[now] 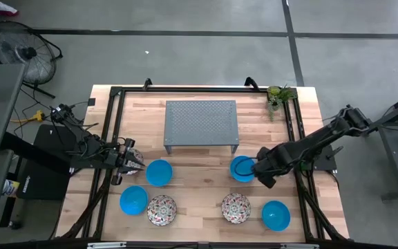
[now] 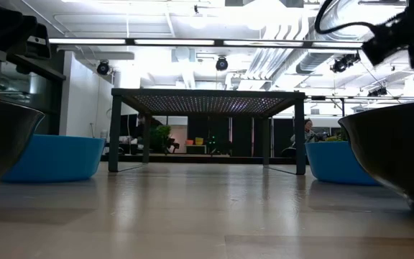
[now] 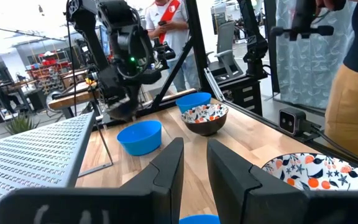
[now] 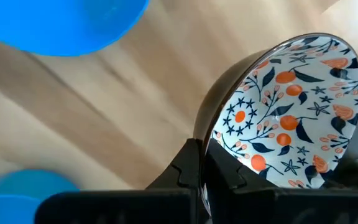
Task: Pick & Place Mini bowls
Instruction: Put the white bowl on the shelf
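The grey perforated stand (image 1: 201,123) stands at the table's far middle. Four blue mini bowls (image 1: 159,173) (image 1: 133,200) (image 1: 242,168) (image 1: 276,215) and three floral ones (image 1: 162,209) (image 1: 235,207) sit upright on the wood. My right gripper (image 1: 259,168) hovers by the right blue bowl, shut on a floral bowl (image 4: 284,106). My left gripper (image 1: 141,164) is at the table's left, open by a narrow gap (image 3: 194,158), with nothing between its fingers. It points at the blue bowl beside it. A floral bowl (image 1: 131,158) shows partly under it. My right gripper (image 4: 199,152) pinches the floral bowl by its rim (image 4: 209,138). One finger lies on the patterned inside and the other on the dark outside. The bowl is tipped on its side with its opening facing sideways. It is held above the table, with wood and a blue bowl (image 4: 73,25) beyond it.
A black frame (image 1: 116,93) runs along the table's edges, and a small plant (image 1: 278,93) stands at the far right corner. People stand beyond the table in the left wrist view (image 3: 166,18) (image 3: 353,74). Bare wood lies between the two groups of bowls (image 1: 199,187).
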